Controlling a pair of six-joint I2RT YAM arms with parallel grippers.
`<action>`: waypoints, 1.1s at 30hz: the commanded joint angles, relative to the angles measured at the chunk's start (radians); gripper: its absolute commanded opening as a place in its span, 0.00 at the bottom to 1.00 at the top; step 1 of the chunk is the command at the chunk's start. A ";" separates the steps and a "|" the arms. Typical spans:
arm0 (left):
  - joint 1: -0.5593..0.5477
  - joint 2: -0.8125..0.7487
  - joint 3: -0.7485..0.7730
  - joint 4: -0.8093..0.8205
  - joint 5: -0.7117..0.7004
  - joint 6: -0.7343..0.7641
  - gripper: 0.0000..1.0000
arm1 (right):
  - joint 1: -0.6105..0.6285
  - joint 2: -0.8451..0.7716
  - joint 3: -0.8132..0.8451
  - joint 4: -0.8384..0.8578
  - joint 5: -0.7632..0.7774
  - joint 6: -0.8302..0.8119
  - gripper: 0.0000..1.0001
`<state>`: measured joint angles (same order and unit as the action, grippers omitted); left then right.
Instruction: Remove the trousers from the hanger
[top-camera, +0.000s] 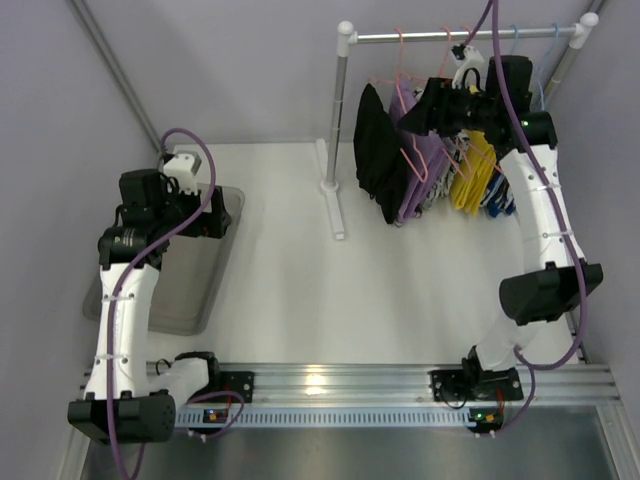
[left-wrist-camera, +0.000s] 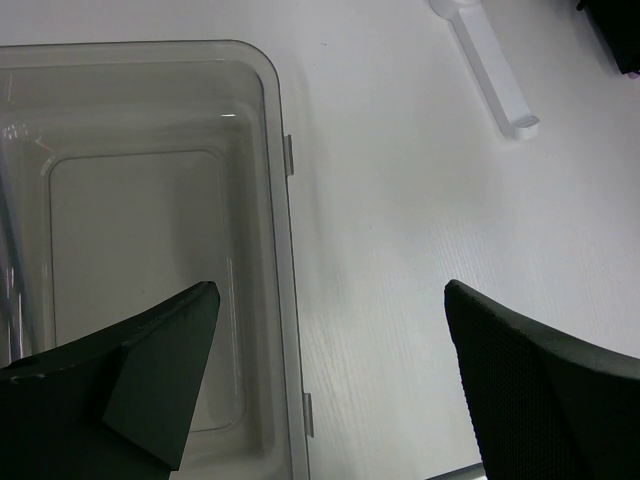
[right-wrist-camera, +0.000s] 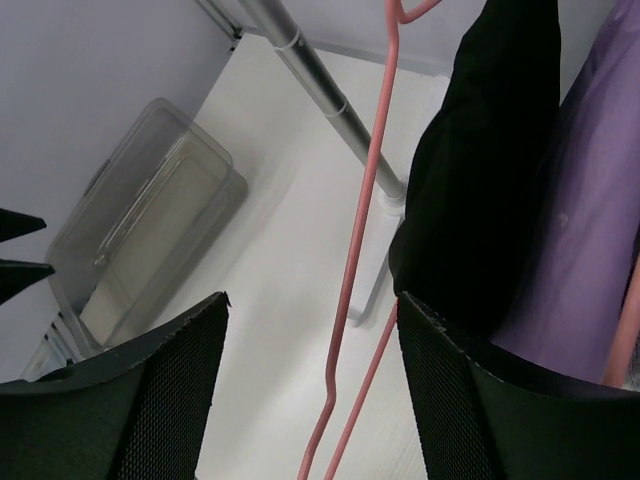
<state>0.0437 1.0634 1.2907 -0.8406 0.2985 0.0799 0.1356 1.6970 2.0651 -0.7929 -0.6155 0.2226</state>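
Trousers not grasped. My right gripper (right-wrist-camera: 312, 300) is up at hangers, jaws apart, holding nothing. Thin pink hanger (right-wrist-camera: 362, 200) wire runs down between fingers; I see no contact. Black pair (right-wrist-camera: 490, 170) hangs close at one finger, touching or not I cannot tell. Lilac pair (right-wrist-camera: 580, 230) just beside black one. Both hang on rail (top-camera: 460, 36) at far right of table (left-wrist-camera: 400, 200); yellow garment (top-camera: 472, 175) further right. My left gripper (left-wrist-camera: 330, 290) released wide, hovers over rim of clear bin (left-wrist-camera: 275, 150), well apart from trousers.
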 joint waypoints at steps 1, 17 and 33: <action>-0.002 -0.002 0.021 0.021 0.001 -0.002 0.99 | 0.039 0.053 0.082 0.121 0.004 0.064 0.66; -0.004 -0.025 -0.070 0.038 -0.016 -0.009 0.99 | 0.064 0.184 0.151 0.244 -0.069 0.167 0.04; -0.004 -0.102 -0.087 0.167 0.050 0.004 0.99 | 0.000 0.056 0.056 0.572 -0.193 0.417 0.00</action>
<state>0.0437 0.9718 1.1889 -0.7631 0.3168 0.0845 0.1703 1.8618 2.1056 -0.4641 -0.7643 0.5495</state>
